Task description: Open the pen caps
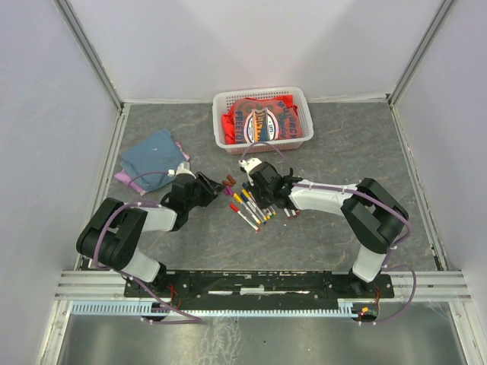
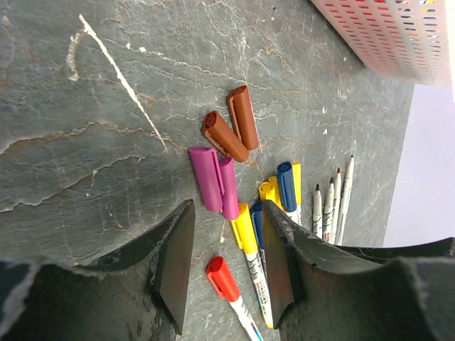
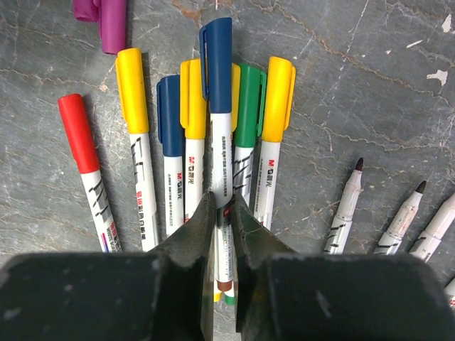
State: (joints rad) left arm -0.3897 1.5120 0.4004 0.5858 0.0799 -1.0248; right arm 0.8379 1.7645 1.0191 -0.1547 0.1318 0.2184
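The white-barrelled marker pen (image 3: 220,153) with a dark blue plastic cap (image 3: 215,57), amid the capped row, is pinched at its barrel by the right gripper (image 3: 222,213). The left gripper (image 2: 227,241) stands spread and empty. The grasp is judged in hand. Next, the cap must be gripped by the left and pulled off straight.

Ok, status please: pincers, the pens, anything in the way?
Right pincer shut on blue-capped pen. Left pincer open, empty, near purple caps. Other capped pens crowd alongside.
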